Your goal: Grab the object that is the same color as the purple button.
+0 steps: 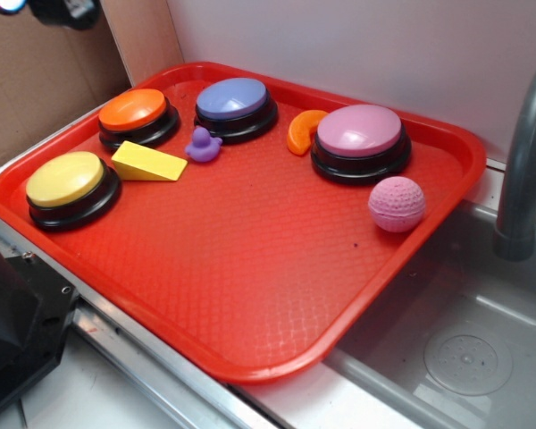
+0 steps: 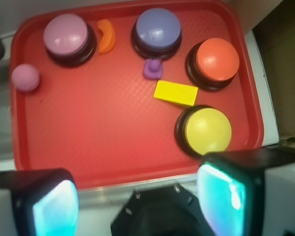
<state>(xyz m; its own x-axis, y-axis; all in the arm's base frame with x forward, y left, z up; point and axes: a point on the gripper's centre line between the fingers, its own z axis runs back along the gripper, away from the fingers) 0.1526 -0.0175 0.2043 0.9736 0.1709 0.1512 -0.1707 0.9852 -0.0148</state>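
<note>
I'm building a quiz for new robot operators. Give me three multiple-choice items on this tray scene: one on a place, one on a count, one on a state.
1. Where is the purple duck?
A. beside the pink ball
B. just in front of the purple button
C. in the sink

2. How many push-buttons stand on the red tray?
A. three
B. four
C. five

3. How is the pincer?
A. open, holding nothing
B. shut on the duck
C. shut on the yellow wedge

Answers:
1 B, the duck sits right by the purple button.
2 B, yellow, orange, purple and pink tops show.
3 A, the wrist view shows its fingers apart at the tray's near edge, nothing between them.
</note>
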